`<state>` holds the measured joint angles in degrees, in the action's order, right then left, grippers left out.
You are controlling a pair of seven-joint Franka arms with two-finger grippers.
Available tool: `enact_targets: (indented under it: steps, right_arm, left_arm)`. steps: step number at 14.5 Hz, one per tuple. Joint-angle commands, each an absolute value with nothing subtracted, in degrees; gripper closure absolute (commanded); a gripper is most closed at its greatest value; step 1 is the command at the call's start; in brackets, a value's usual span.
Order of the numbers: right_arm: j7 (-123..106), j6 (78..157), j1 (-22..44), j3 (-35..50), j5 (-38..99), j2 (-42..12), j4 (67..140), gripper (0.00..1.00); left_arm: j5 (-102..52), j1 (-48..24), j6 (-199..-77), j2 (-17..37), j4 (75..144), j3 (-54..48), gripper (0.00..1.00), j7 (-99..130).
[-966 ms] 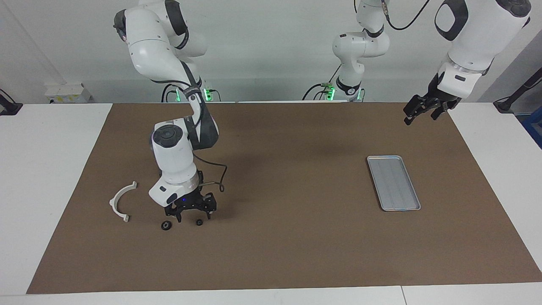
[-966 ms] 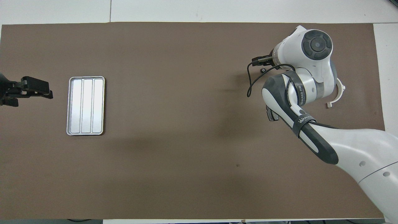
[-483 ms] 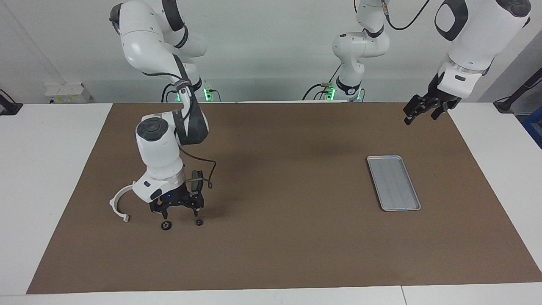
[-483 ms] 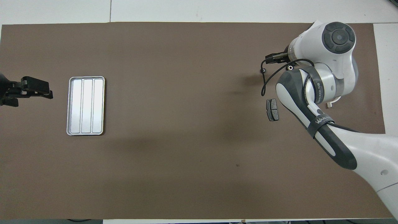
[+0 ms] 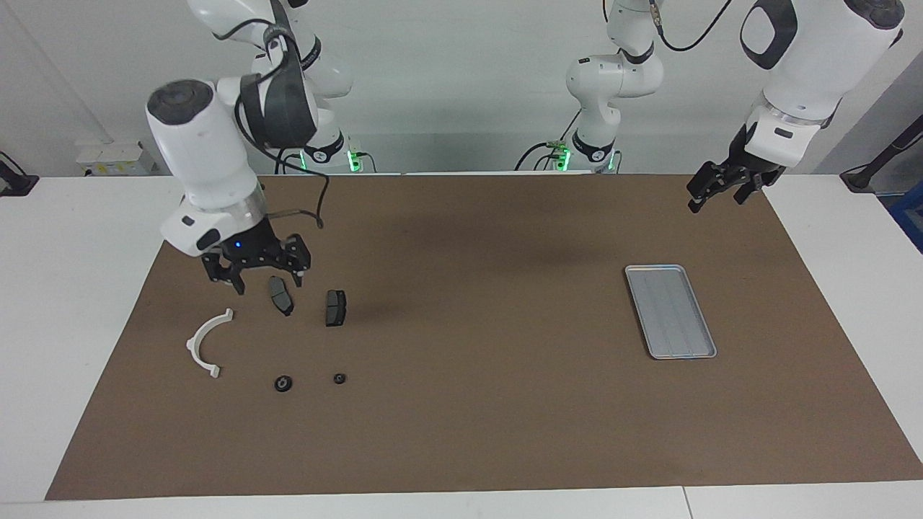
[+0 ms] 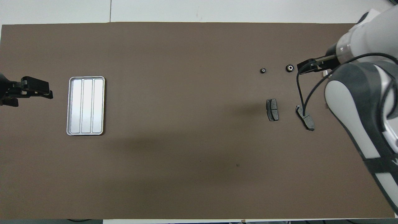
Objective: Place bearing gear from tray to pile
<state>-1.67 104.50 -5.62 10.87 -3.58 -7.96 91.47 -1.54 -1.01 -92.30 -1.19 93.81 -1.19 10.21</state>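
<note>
Two small black bearing gears [image 5: 283, 383] [image 5: 339, 378] lie on the brown mat, also seen from overhead [image 6: 290, 67] [image 6: 263, 70]. Around them is the pile: a white half-ring bracket [image 5: 205, 344] and two dark plates [image 5: 280, 295] [image 5: 335, 308], nearer to the robots than the gears. The silver tray [image 5: 670, 311] [image 6: 86, 105] lies bare toward the left arm's end. My right gripper [image 5: 267, 283] hangs open and empty over the plate beside the bracket. My left gripper [image 5: 721, 191] waits open in the air over the mat's end by the tray.
A brown mat [image 5: 476, 418] covers most of the white table [image 5: 79, 288]. In the overhead view the right arm's forearm [image 6: 360, 102] covers the bracket's area. A cable [image 6: 303, 90] loops down beside the right gripper.
The right arm has risen and drawn back toward the robots from just above the two gears, uncovering both dark plates. The gears stayed where they lay. The left arm has not moved.
</note>
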Motion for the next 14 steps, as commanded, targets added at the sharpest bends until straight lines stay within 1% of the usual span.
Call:
enact_targets:
  steps: [1,3,5,6,8,11,13,14]
  right_arm:
    - [-3.69,98.55,-6.33,8.45,-0.01,1.03,95.71,0.0]
    - [-5.26,95.29,-6.76,7.39,0.09,4.73,96.85,0.0]
    - [-6.5,95.01,-7.91,6.77,0.09,9.29,100.0,0.0]
    - [-6.42,94.4,-7.91,6.07,0.0,10.62,100.72,0.0]
    - [-5.89,91.59,-7.65,5.71,0.0,10.64,99.67,0.0]
    - [-5.19,92.19,-7.38,5.63,0.0,9.06,98.79,0.0]
    - [0.49,91.41,-7.29,5.71,0.26,7.39,95.9,0.0]
    - [3.57,91.49,-7.21,5.8,0.87,7.47,95.98,0.0]
  left_arm:
    - [-1.93,-0.7,-91.58,-1.67,94.13,-1.32,0.0,9.93]
    - [-1.93,-0.7,-91.58,-1.67,94.13,-1.32,0.0,9.93]
    - [-1.93,-0.7,-91.58,-1.67,94.13,-1.32,0.0,10.02]
    - [-1.93,-0.7,-91.58,-1.67,94.13,-1.32,0.0,9.93]
    - [-1.93,-0.7,-91.58,-1.67,94.13,-1.32,0.0,9.93]
    - [-1.93,-0.7,-91.58,-1.67,94.13,-1.32,0.0,10.02]
    - [-1.93,-0.7,-91.58,-1.67,94.13,-1.32,0.0,9.93]
    - [-1.93,-0.7,-91.58,-1.67,94.13,-1.32,0.0,9.93]
